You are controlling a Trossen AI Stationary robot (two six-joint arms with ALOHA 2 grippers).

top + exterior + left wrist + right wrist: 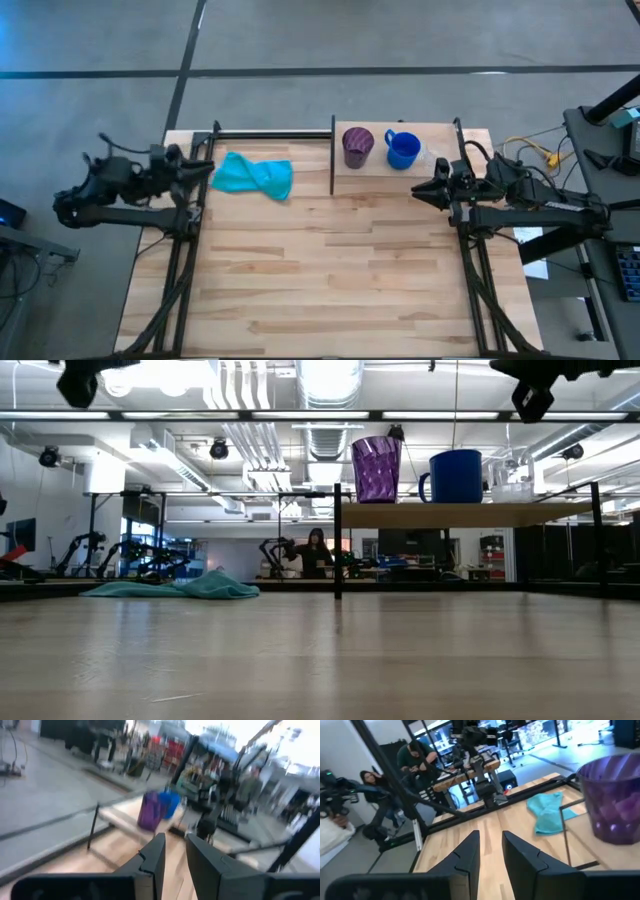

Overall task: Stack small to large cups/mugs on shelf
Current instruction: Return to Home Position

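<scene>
On the pale wood shelf point(440, 178), at the table's far right, three vessels stand upright in a row. They are the purple ribbed tumbler point(357, 146) point(376, 468), the blue handled mug point(402, 150) point(455, 475) and the small clear cup point(432, 156) point(512, 488). My right gripper point(418, 190) point(491, 840) hovers just near of the shelf, pointing left, narrowly open and empty. My left gripper point(207, 172) point(175, 845) hovers at the table's left edge, pointing right toward the shelf. It is also narrowly open and empty. The tumbler point(149, 811) point(612, 800) shows in both wrist views.
A crumpled teal cloth point(255, 176) point(180, 588) lies on the tabletop left of the shelf, near my left gripper. Black posts point(332, 155) stand at the shelf's sides. Bare striped wood point(320, 270) fills the table's near half. People point(415, 755) are in the room beyond.
</scene>
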